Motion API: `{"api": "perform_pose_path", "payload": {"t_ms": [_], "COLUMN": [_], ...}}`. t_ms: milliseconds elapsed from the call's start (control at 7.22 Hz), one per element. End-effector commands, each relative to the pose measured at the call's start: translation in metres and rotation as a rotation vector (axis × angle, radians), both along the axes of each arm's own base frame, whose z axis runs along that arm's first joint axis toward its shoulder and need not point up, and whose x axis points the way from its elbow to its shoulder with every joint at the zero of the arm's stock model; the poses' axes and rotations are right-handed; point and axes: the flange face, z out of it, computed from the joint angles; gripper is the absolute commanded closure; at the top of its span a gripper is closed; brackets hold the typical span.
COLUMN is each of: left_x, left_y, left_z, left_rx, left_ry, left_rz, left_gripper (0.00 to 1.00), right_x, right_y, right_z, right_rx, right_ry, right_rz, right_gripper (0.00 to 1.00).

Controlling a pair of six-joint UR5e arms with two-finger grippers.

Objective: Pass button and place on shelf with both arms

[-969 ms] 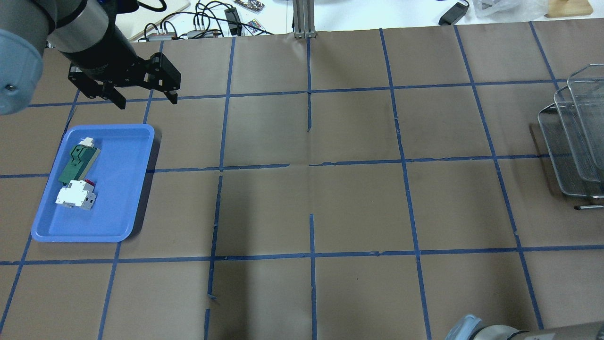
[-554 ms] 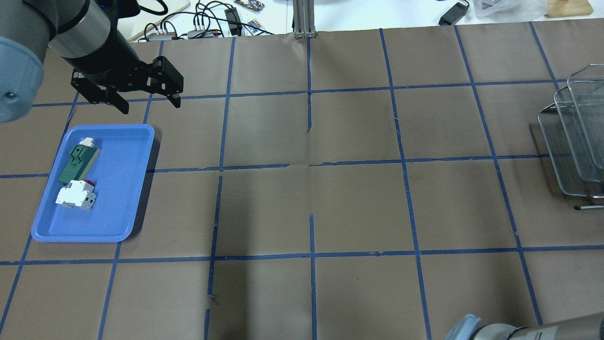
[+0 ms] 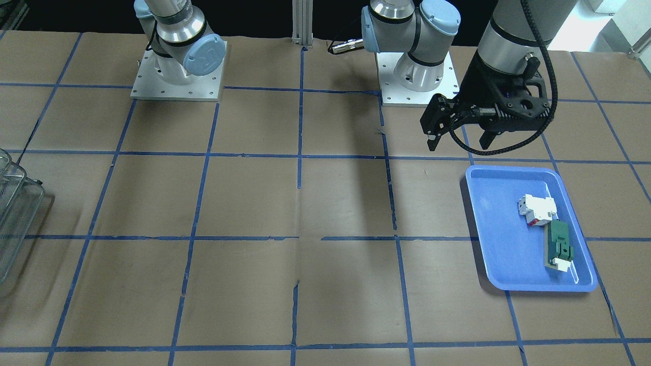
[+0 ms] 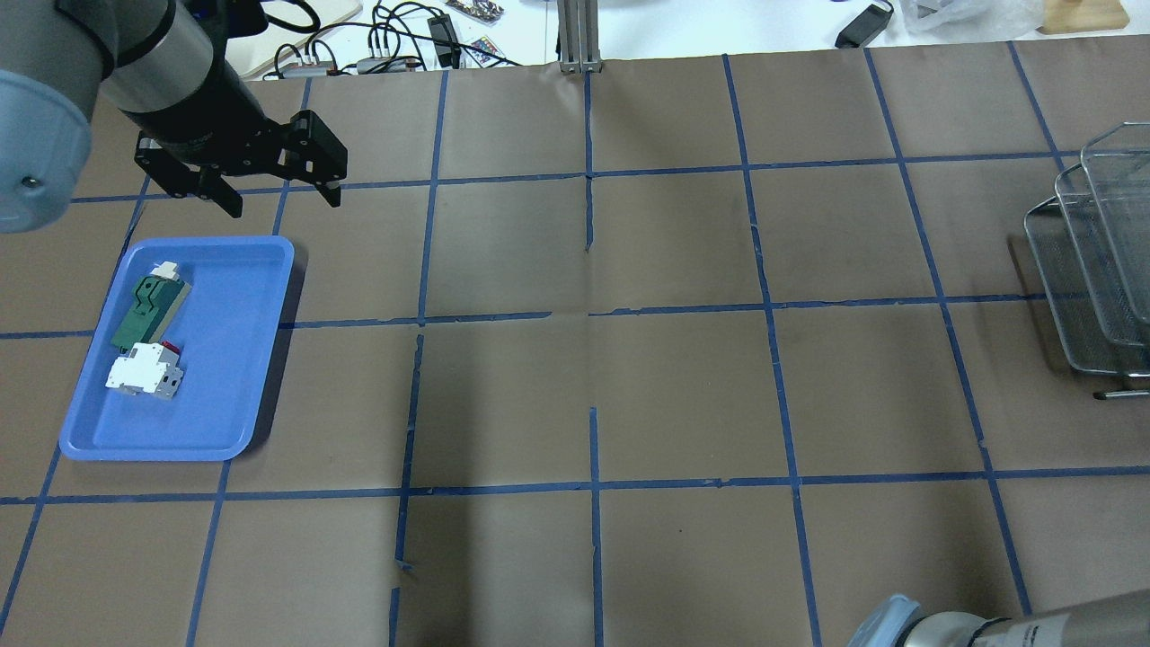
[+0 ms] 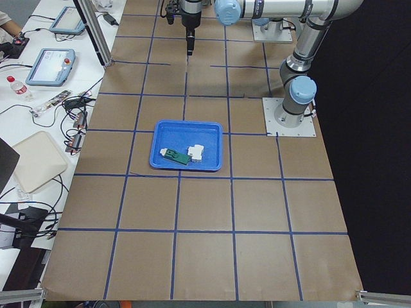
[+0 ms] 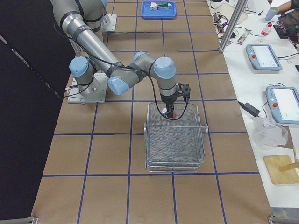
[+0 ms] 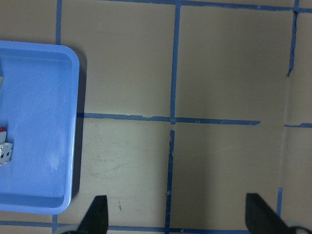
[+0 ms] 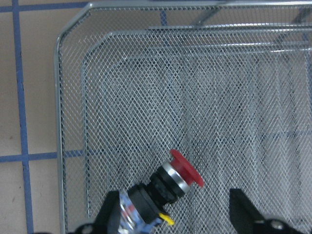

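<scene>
The button, with its red cap, black body and pale contact block, lies on its side on the mesh of the shelf. My right gripper is open around it, and the button's body is near the left finger. In the exterior right view the right gripper hangs just over the back of the shelf. My left gripper is open and empty, above the table beyond the far edge of the blue tray. It also shows in the front view.
The blue tray holds a white-and-red breaker block and a flat green part. The shelf stands at the table's right edge. Cables and tablets lie beyond the far edge.
My left gripper has stayed nearly still above the table beyond the tray. The parts in the tray have not moved.
</scene>
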Motion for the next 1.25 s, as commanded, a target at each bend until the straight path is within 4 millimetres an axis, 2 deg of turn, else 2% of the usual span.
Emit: {"api": "perform_pose_path", "payload": {"t_ms": [0,138,277,415,554,692,831,969,1108], "left_x": [0.001,0.001,0.001,0.001,0.003,0.004,0.005,0.005,0.006], "left_y": [0.001,0.001,0.002,0.003,0.001,0.001,0.000,0.000,0.000], "left_z": [0.001,0.002,0.003,0.004,0.002,0.003,0.003,0.003,0.002], "left_rx": [0.000,-0.004,-0.007,-0.006,-0.003,-0.003,-0.007,-0.007,-0.006], "left_ry": [-0.008,-0.009,-0.009,-0.009,-0.008,-0.010,-0.009,-0.009,-0.007], "left_rz": [0.002,0.002,0.002,0.002,0.005,0.007,0.008,0.010,0.009], "left_gripper": [0.00,0.00,0.00,0.00,0.00,0.00,0.00,0.00,0.00], "right_x": [0.005,0.024,0.049,0.094,0.151,0.218,0.279,0.345,0.398], "right_y": [0.015,0.029,0.033,0.024,0.025,0.027,0.033,0.044,0.059], "right_z": [0.019,0.047,0.057,0.067,0.080,0.091,0.099,0.101,0.108], "right_rx": [0.047,0.054,0.084,0.116,0.169,0.217,0.240,0.285,0.290], "right_ry": [-0.050,-0.080,-0.129,-0.147,-0.175,-0.189,-0.123,-0.085,-0.075], "right_rz": [-0.014,-0.036,-0.110,-0.113,-0.153,-0.164,-0.062,0.049,0.015], "right_gripper": [0.00,0.00,0.00,0.00,0.00,0.00,0.00,0.00,0.00]}}
